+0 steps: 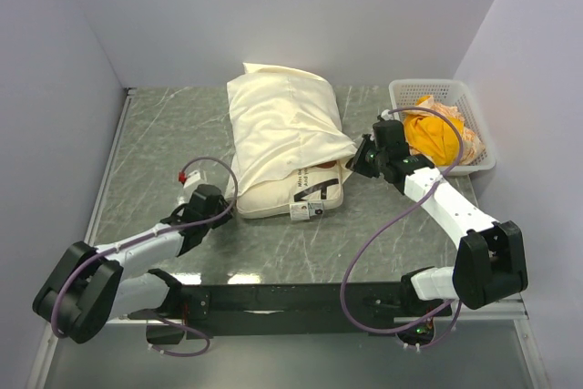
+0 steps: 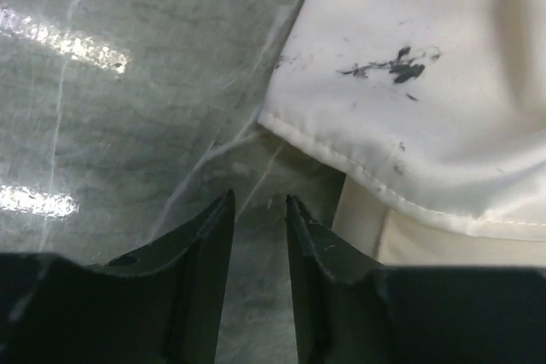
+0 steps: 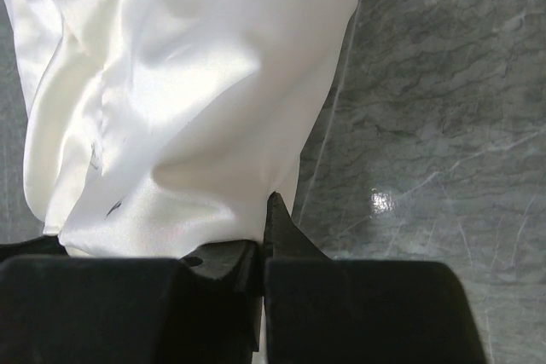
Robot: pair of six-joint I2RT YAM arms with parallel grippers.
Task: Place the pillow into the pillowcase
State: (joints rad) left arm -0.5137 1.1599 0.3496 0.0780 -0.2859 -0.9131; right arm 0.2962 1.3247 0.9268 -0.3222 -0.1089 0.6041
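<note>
My left claw (image 2: 259,202) is hanging a little apart, holding nothing, just beside the near left corner of the case (image 1: 282,120). The soft, puffy pillow (image 1: 278,198) is poking out its near end. The case is looking thin and slippery, so I think pinching its hem works best. My right claw (image 3: 266,228) is squeezing shut on its right edge.

white basket (image 1: 407,90) w/ orange cloth (image 1: 433,134), marble table (image 1: 164,134)

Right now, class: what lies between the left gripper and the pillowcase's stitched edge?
Only bare marbled tabletop separates left gripper from pillowcase; left wrist view.
</note>
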